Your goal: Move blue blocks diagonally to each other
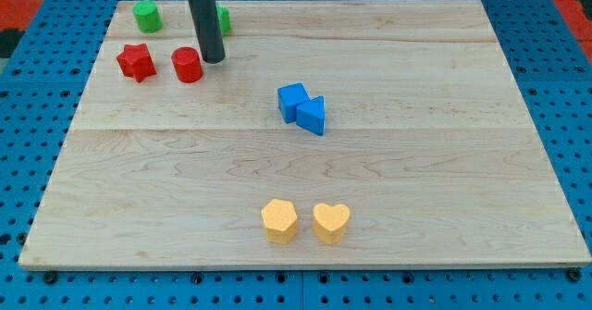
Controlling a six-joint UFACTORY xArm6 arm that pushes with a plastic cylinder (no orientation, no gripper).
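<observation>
A blue cube (292, 100) and a blue triangular block (313, 116) sit touching near the board's middle, the triangle to the lower right of the cube. My dark rod comes down from the view's top left; my tip (214, 59) rests on the board just right of the red cylinder (187, 65), well to the upper left of the blue blocks.
A red star (135, 62) lies left of the red cylinder. A green cylinder (146, 17) and a green block (223, 19), partly hidden behind the rod, sit at the top left. A yellow hexagon (278, 220) and a yellow heart (330, 222) sit near the bottom edge.
</observation>
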